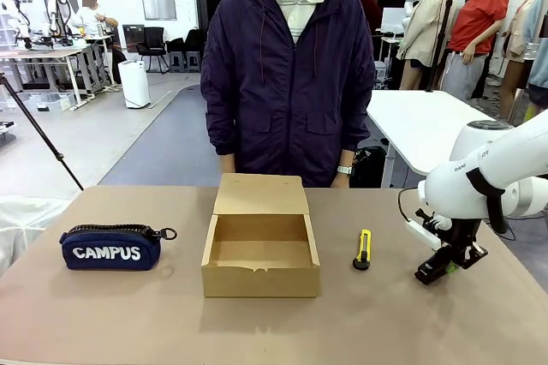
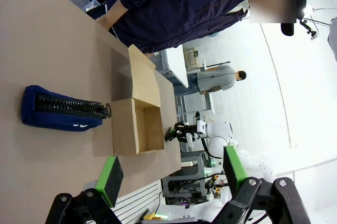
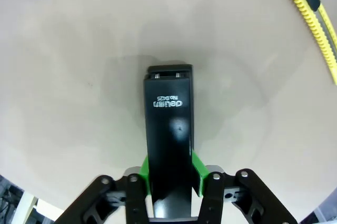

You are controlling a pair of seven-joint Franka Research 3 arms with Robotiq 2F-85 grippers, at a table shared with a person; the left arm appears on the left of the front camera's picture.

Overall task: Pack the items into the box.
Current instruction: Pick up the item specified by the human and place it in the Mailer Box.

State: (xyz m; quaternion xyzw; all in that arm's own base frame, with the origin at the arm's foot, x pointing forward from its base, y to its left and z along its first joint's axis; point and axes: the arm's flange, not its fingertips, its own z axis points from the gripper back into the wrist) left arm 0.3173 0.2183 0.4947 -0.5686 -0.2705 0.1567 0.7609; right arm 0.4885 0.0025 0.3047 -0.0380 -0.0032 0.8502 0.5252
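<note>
The brown cardboard box (image 1: 261, 255) stands open mid-table, its lid flap folded back toward the person; it looks empty. To its right lies the yellow-and-black utility knife (image 1: 363, 249), also at the top right of the right wrist view (image 3: 316, 16). My right gripper (image 1: 443, 268) is low over the table at the right, shut on the black stapler-like tool (image 1: 426, 275). In the right wrist view the tool (image 3: 168, 124) sticks out between the green pads (image 3: 196, 167), close to the tabletop. My left gripper (image 2: 171, 176) is open, high above the table, with nothing in it.
A navy "CAMPUS" zip pouch (image 1: 111, 247) lies left of the box, also in the left wrist view (image 2: 58, 109). A person in a dark jacket (image 1: 287, 82) stands at the far edge behind the box. The brown table (image 1: 274, 331) is bare in front.
</note>
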